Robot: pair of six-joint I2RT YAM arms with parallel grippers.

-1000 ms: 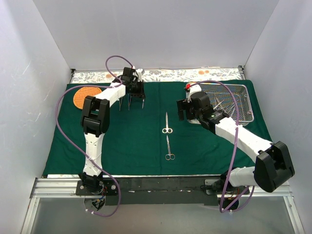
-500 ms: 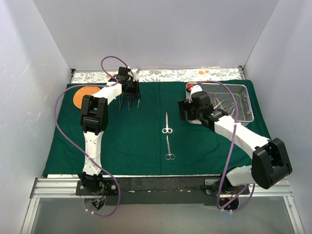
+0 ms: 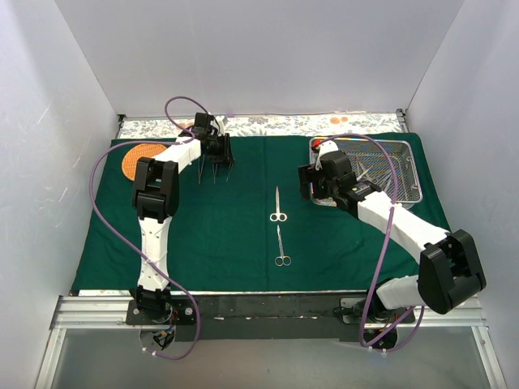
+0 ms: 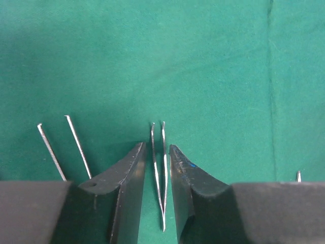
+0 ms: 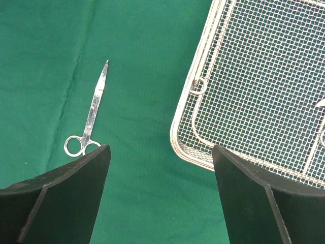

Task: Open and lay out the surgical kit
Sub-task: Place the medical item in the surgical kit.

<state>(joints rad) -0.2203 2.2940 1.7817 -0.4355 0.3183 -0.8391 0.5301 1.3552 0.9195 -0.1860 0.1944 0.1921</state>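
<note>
Two scissors (image 3: 278,204) laid on the cloth (image 3: 211,235); tray (image 5: 254,76) not yet emptied.
Left jaws loose around tweezers (image 4: 161,173); right jaws agape, empty.

Tweezers (image 3: 215,173) far-left on cloth (image 3: 219,235), two scissors (image 3: 277,203) centre (end to end), tray (image 5: 264,76) far-right

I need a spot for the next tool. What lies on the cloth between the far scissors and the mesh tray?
Nothing: only bare green cloth separates the scissors from the tray, clearest in the right wrist view.
</note>
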